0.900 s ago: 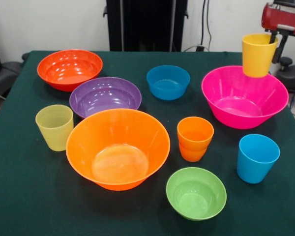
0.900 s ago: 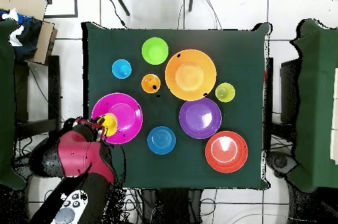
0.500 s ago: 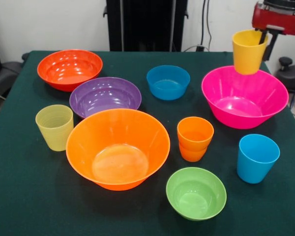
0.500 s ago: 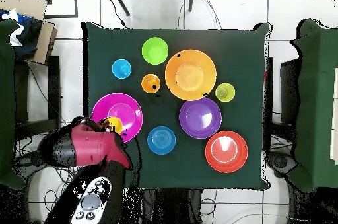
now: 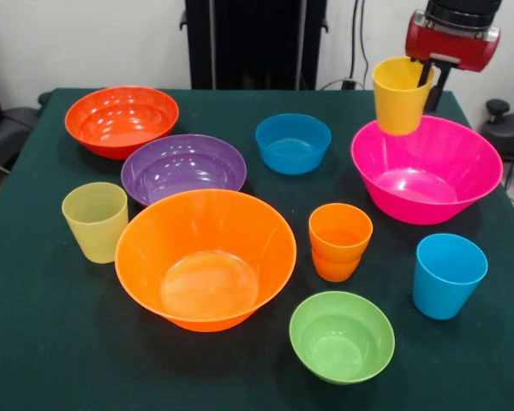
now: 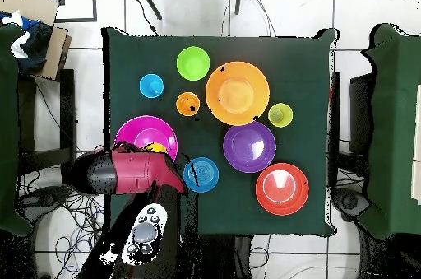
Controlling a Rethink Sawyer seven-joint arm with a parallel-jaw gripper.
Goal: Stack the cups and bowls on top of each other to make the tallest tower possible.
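Here, gripper point(image 5: 427, 75) holding yellow cup point(image 5: 400, 96) above pink bowl point(image 5: 428, 175), no readable writing

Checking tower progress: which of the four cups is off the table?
The yellow cup. The gripper holds it by the rim above the hot pink bowl's edge; the ribbed, orange and blue cups stand on the cloth.

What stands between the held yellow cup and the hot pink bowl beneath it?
Nothing visible: the claw holds the yellow cup in the air at the far rim of the hot pink bowl, whose inside is empty.
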